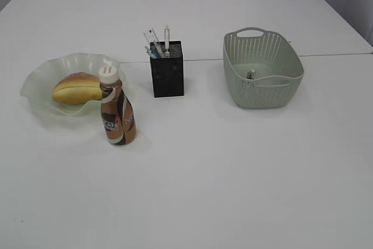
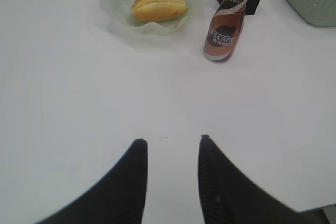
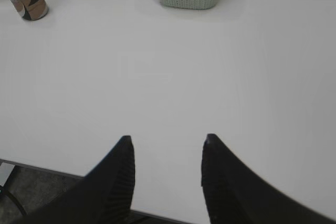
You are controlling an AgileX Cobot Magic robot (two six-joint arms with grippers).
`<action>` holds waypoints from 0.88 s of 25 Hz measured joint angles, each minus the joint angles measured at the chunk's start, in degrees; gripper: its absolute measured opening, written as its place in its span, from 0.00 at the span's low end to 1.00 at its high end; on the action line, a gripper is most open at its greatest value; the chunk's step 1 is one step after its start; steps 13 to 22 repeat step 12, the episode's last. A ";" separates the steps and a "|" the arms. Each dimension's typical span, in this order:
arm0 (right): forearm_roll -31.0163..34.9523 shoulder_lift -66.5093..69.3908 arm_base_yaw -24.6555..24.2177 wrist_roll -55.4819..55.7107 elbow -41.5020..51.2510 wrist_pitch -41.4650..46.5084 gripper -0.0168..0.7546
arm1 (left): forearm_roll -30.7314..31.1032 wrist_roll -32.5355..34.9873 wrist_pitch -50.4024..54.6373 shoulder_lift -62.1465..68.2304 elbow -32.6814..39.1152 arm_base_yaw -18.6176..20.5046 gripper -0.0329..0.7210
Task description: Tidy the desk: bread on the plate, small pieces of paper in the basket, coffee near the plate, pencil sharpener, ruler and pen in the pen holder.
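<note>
A bread roll (image 1: pixel 76 87) lies on the wavy pale-green plate (image 1: pixel 36 80); it also shows in the left wrist view (image 2: pixel 159 4). A brown coffee bottle (image 1: pixel 118 111) stands upright beside the plate's right edge, seen too in the left wrist view (image 2: pixel 227 24). The black pen holder (image 1: pixel 167 76) holds a pen (image 1: pixel 166 38) and a ruler (image 1: pixel 152 38); the sharpener is hidden. The green basket (image 1: pixel 293 74) holds a small paper piece (image 1: pixel 251 74). My left gripper (image 2: pixel 171 140) and right gripper (image 3: pixel 167 138) are open and empty over the near table; neither shows in the exterior view.
The white table's front edge (image 3: pixel 42 169) runs just under my right gripper, with dark floor beyond it. A seam between two tables (image 1: pixel 332 55) runs behind the basket.
</note>
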 joint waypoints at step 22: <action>0.00 0.00 0.00 0.00 0.00 0.00 0.43 | 0.00 0.00 0.00 0.00 0.00 0.00 0.36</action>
